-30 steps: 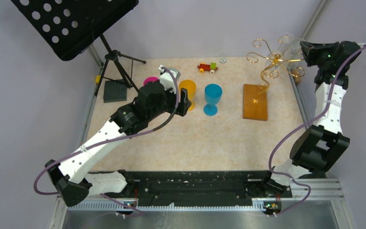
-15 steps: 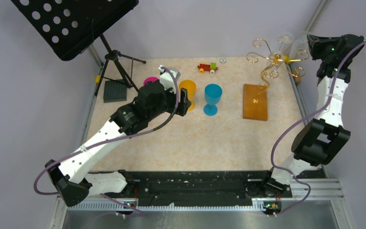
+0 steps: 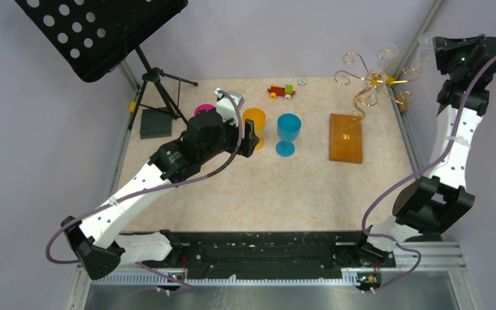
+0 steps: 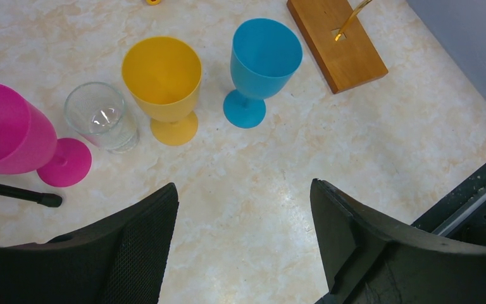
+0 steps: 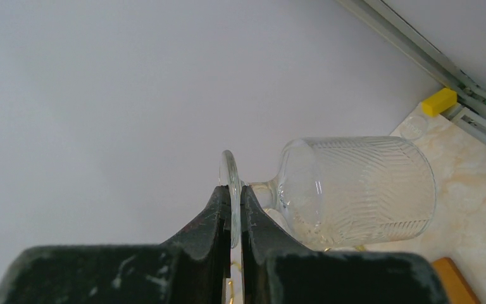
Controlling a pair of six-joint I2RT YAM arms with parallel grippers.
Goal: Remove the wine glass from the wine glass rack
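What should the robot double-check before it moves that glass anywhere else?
1. Grip: the right gripper is shut on the wine glass, pinching its foot. Ok.
2. Glass free of the wine glass rack: looks ok; from above it sits to the right of the wire arms.
3. Glass upright for setting down: not ok, it hangs upside down.
4. Bare table in front of the rack to land on: ok.
5. Left gripper out of the way: ok; it is open, over by the yellow goblet.
6. Whether the thin foot is pinched firmly enough: cannot tell.
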